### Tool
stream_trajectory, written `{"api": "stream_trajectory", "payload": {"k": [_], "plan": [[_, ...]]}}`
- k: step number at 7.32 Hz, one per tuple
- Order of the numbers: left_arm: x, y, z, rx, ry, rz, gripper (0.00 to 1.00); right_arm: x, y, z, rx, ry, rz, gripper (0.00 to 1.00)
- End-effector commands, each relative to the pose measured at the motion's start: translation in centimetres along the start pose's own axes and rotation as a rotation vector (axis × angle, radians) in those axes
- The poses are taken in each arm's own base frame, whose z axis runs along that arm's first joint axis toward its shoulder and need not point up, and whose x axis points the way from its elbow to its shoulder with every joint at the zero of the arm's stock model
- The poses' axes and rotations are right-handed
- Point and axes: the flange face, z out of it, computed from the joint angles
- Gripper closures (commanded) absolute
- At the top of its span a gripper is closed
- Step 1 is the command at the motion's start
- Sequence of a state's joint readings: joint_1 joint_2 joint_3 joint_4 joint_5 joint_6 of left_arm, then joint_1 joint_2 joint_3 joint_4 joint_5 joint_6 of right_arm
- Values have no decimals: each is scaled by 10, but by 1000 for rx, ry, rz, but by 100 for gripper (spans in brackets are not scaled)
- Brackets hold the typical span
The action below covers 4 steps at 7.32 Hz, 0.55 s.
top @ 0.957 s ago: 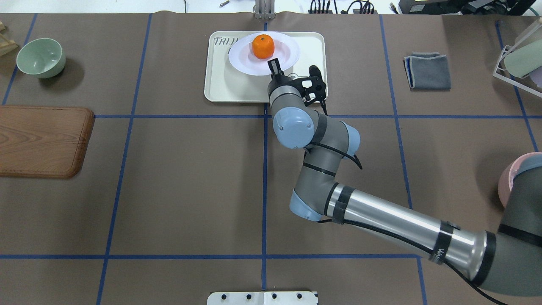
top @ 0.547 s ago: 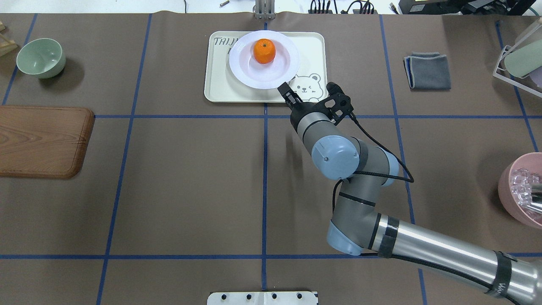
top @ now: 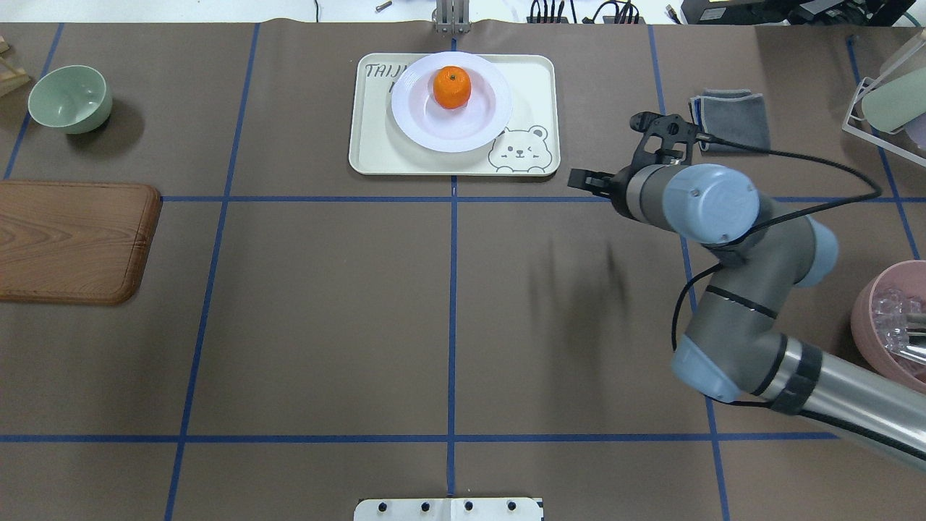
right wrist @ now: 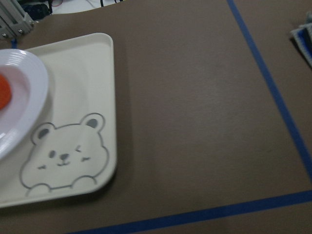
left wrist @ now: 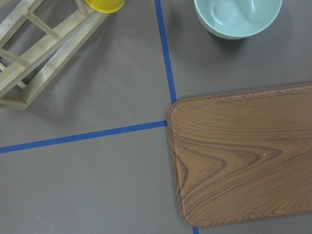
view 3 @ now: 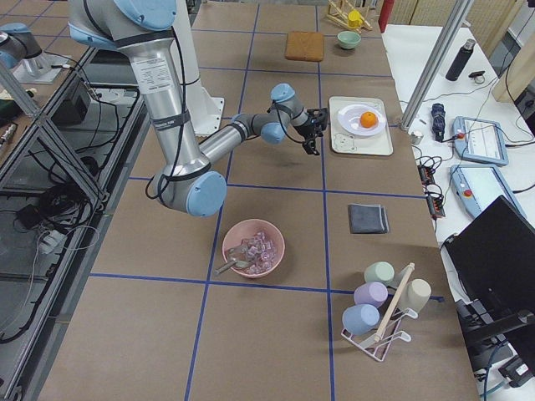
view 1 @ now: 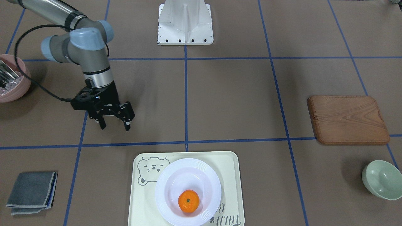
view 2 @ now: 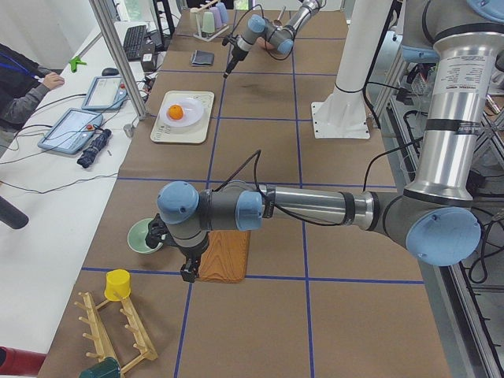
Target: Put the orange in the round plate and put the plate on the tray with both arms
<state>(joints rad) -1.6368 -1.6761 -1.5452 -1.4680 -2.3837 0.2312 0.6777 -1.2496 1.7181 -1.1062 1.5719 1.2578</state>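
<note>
The orange (top: pixel 452 87) was set in the round plate (top: pixel 481 123), which was placed on the tray (top: pixel 372 148) at the table's far middle. The right gripper (view 1: pixel 115 126) was held beside the tray's right, apart from it; a folded cloth (top: pixel 734 123) was laid farther right, a wooden board (top: pixel 72 239) far left

The round plate (right wrist: pixel 28 97) and orange (right wrist: pixel 4 92) are cut off at the right wrist view's left edge.
</note>
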Motion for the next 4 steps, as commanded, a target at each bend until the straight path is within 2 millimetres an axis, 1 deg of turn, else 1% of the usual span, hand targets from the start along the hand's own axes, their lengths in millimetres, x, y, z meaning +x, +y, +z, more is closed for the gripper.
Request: {"api": "stream_trajectory", "payload": {"k": [1,2,3,4], "plan": [[0,1,1,-1,0,1,2,128,-50,-20,-146,54,-226,0],[0,1,1,-1,0,2,2,206,-73,-36,-201,74,-312,0],[0,1,1,-1,0,3,2,286,-89,-57,-249,80,-402,0],[0,1,1,-1,0,4,2,361,-98,-83,-280,122,-470,0]]}}
